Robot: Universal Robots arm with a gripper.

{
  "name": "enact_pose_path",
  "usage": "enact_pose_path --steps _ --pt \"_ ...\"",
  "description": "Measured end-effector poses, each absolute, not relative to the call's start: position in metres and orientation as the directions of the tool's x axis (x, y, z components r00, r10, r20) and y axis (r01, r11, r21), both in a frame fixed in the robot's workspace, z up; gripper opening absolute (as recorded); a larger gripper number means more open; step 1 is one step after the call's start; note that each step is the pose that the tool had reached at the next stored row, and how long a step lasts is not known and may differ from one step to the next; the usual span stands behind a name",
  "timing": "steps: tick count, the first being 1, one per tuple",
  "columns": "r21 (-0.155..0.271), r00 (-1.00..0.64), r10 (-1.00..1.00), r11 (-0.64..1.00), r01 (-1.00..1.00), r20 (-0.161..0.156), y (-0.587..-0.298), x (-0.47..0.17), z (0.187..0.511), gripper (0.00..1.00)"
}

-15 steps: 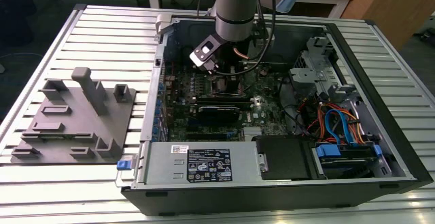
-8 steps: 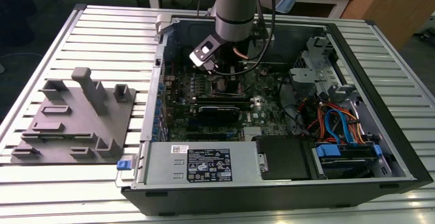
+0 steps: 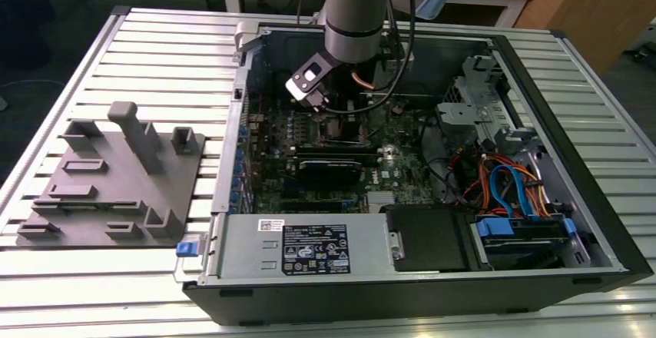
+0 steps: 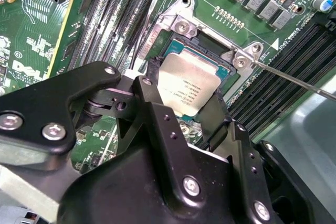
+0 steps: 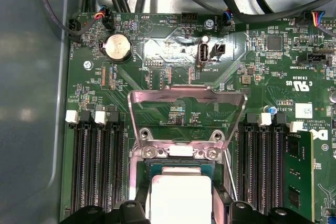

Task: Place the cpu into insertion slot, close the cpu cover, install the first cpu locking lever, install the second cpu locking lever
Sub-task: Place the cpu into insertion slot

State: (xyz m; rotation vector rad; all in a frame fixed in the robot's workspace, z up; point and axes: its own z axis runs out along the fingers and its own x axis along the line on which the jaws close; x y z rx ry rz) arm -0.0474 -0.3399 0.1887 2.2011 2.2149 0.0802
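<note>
My gripper is shut on the cpu, a silver-grey square chip held by two opposite edges between black fingers. The chip sits level in or just over the insertion slot, whose dark rim shows around it in both wrist views. In the first wrist view the cpu lies below the cpu cover, which stands swung open on its hinge. Two thin locking levers stick out unlatched on either side of the socket. In the exterior view the gripper reaches down into the open computer case.
Long black memory slots flank the socket, with one memory stick seated. A coin battery and cables lie beyond the cover. A grey fixture block sits on the slatted table at the exterior view's left.
</note>
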Motion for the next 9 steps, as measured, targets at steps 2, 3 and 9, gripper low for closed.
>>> enact_pose_path --steps 2,3,9 --pt "0.049 -0.007 1.0 0.006 0.999 0.024 -0.3399 -0.0475 0.1887 0.54" --pt "0.049 -0.007 1.0 0.006 0.999 0.024 -0.3399 -0.0475 0.1889 0.54" --pt "0.05 -0.007 1.0 0.006 0.999 0.025 -0.3395 -0.0472 0.1904 0.54"
